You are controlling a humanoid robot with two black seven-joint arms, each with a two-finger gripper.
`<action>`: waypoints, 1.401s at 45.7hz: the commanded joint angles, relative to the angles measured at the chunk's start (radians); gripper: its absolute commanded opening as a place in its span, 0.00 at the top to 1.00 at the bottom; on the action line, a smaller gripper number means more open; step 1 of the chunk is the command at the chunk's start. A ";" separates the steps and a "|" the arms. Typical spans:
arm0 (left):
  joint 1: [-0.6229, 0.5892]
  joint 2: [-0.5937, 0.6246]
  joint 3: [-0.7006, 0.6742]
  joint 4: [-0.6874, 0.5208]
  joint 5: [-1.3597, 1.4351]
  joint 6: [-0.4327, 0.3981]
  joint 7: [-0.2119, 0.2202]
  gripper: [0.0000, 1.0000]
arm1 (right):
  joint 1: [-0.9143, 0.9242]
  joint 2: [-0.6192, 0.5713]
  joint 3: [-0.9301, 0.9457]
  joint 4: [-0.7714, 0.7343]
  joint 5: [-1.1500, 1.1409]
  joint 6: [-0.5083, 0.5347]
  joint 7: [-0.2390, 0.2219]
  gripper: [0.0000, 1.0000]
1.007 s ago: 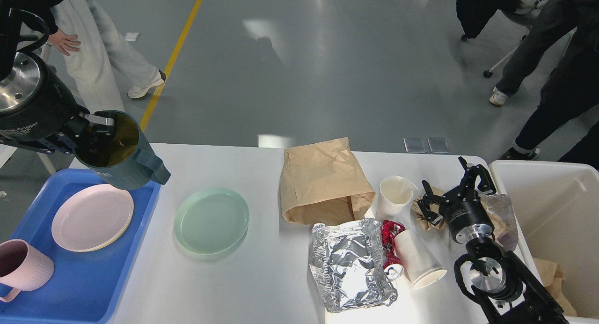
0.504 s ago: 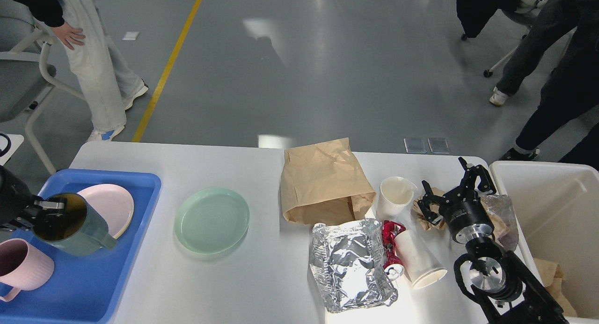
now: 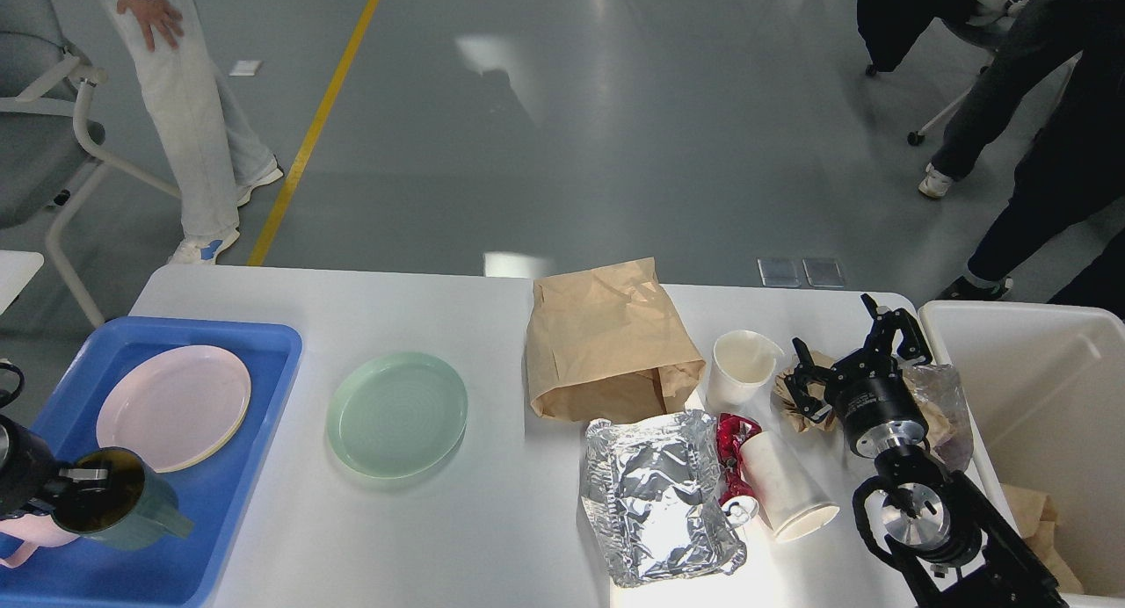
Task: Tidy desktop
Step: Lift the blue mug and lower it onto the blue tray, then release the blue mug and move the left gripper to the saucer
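Lowered over 1 s: left gripper [image 3: 75,489] clamped on green mug [image 3: 119,501], now low over blue tray [image 3: 255,397]. Release pending. Right gripper [image 3: 848,351] spread apart, idle beside the litter.

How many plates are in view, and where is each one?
2. The pink plate lies in the blue tray. The green plate lies on the desktop, right of the tray. None looks hidden.

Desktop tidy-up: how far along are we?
Done: pink plate sits in the blue tray. In hand: left end effector holds the green mug low over that tray. Left on the desktop: green plate, paper bag, foil, cups.
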 commanded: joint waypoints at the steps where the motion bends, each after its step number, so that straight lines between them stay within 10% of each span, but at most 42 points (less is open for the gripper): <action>1: 0.091 0.007 -0.071 0.063 0.001 -0.005 -0.003 1.00 | 0.000 -0.001 0.000 0.000 0.000 0.000 0.000 0.00; 17: 0.186 0.026 -0.192 0.101 -0.013 -0.110 -0.086 1.00 | 0.000 0.001 0.000 0.000 0.000 0.000 0.000 0.00; 47: 0.246 0.034 -0.206 0.190 -0.013 -0.112 -0.087 0.97 | 0.000 -0.001 0.000 0.000 0.000 0.000 0.000 0.00; 53: 0.252 0.027 -0.203 0.195 -0.023 -0.089 -0.087 0.75 | -0.001 0.001 0.000 0.000 0.000 0.000 0.000 0.00; 59: 0.269 0.023 -0.208 0.220 -0.031 -0.043 -0.080 0.23 | 0.000 0.001 -0.001 0.000 0.000 0.000 0.000 0.00; 64: 0.270 0.023 -0.203 0.220 -0.040 -0.041 -0.080 0.12 | 0.000 -0.001 0.000 0.000 0.000 0.000 0.000 0.00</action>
